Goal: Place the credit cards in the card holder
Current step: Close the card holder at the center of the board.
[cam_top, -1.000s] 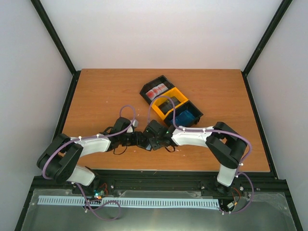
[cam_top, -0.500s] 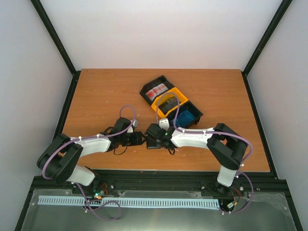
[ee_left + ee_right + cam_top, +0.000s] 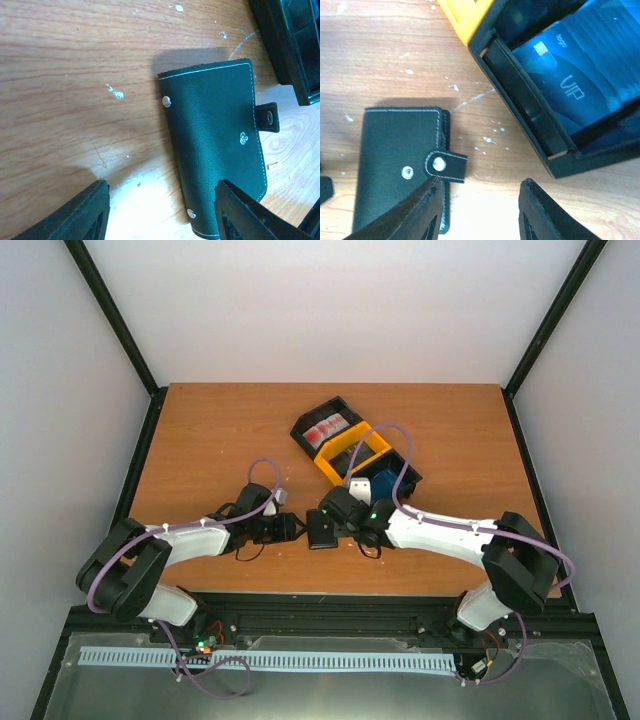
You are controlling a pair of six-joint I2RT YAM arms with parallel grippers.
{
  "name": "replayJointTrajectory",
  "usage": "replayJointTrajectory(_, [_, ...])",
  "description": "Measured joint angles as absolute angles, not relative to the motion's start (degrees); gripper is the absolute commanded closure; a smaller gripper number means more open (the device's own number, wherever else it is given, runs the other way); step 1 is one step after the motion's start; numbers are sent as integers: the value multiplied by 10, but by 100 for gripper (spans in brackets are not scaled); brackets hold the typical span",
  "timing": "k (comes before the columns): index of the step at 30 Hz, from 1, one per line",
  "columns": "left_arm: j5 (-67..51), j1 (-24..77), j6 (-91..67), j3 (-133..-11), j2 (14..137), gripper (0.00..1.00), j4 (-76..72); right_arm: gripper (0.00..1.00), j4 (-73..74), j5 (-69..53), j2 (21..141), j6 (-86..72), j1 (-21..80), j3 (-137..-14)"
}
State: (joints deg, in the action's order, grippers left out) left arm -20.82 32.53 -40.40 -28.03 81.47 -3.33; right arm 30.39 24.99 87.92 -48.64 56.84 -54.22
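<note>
The card holder (image 3: 212,150) lies shut and flat on the wooden table (image 3: 75,75), just beside the near black end of the joined bins (image 3: 530,120). It is smooth black leather-like material with pale stitching, small metal rivets and a short snap tab. In that end bin lies a glossy blue credit card (image 3: 570,85) marked VIP. The left gripper (image 3: 160,200) and right gripper (image 3: 481,190) both stand spread apart, grasping nothing.

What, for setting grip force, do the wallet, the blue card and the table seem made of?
Wallet: likely leather or imitation, matte, fine grain, white edge stitching, metal studs.
Blue card: probably glossy plastic, sheen over printed lettering.
Table: wood or wood-look laminate; grain lines show, scuffed with white flecks.
</note>
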Motion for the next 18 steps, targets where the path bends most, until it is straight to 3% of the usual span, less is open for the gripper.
replayJointTrajectory(10, [-195, 350, -472, -292, 831, 52, -34, 53, 277, 160, 910, -438, 543, -567])
replayJointTrajectory(18, [-180, 371, -533, -281, 835, 51, -67, 54, 292, 125, 979, -428, 538, -615])
